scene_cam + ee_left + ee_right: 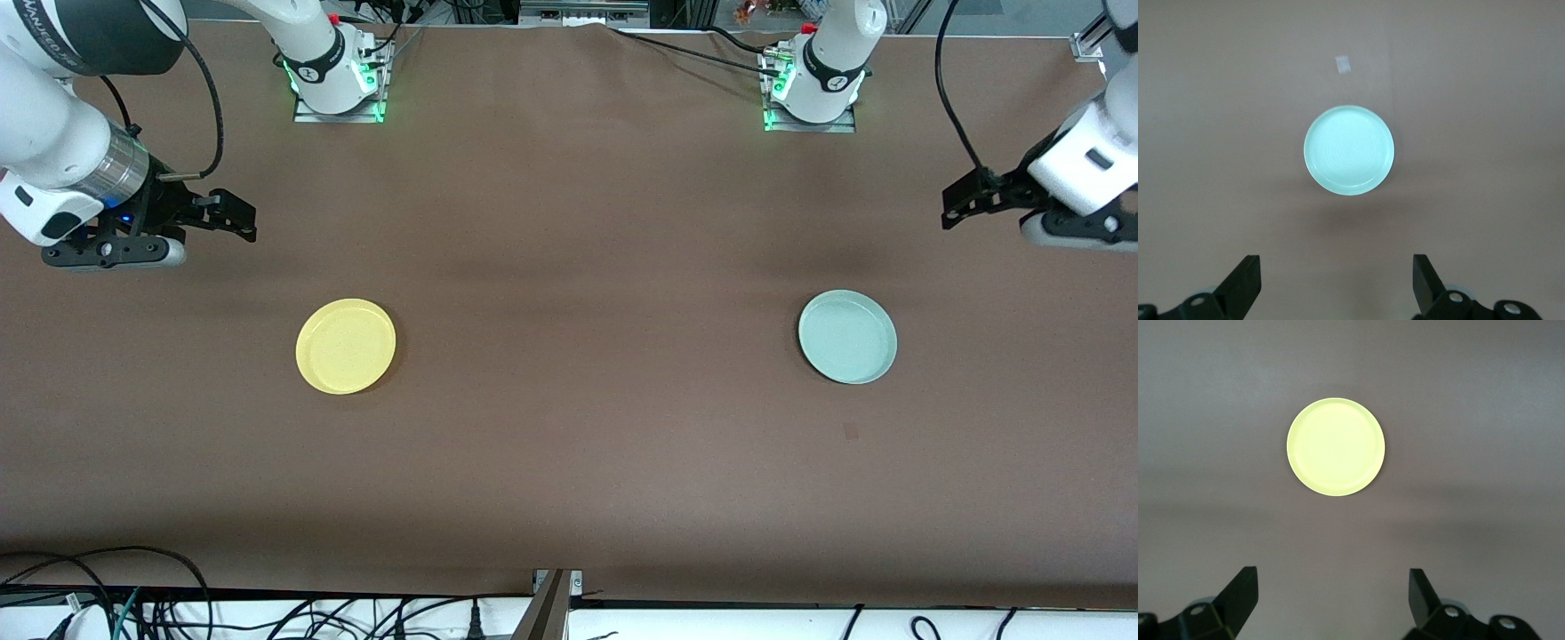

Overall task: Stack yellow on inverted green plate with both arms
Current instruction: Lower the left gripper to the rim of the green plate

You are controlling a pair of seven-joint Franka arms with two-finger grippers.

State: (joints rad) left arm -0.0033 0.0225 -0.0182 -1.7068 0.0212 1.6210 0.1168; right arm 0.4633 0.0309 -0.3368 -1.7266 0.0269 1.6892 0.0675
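Observation:
The yellow plate [346, 346] lies flat on the brown table toward the right arm's end; it also shows in the right wrist view [1335, 447]. The green plate [847, 337] lies flat toward the left arm's end, open side up, and shows in the left wrist view [1349, 150]. My right gripper [242, 218] is open and empty, up over bare table beside the yellow plate, apart from it. My left gripper [953, 203] is open and empty, up over bare table beside the green plate, apart from it. In the wrist views both grippers, left [1337, 280] and right [1333, 593], have their jaws spread wide.
A small pale mark [851, 432] is on the table, nearer to the front camera than the green plate. The arm bases [336, 84] [811, 93] stand along the table's back edge. Cables hang along the front edge [267, 613].

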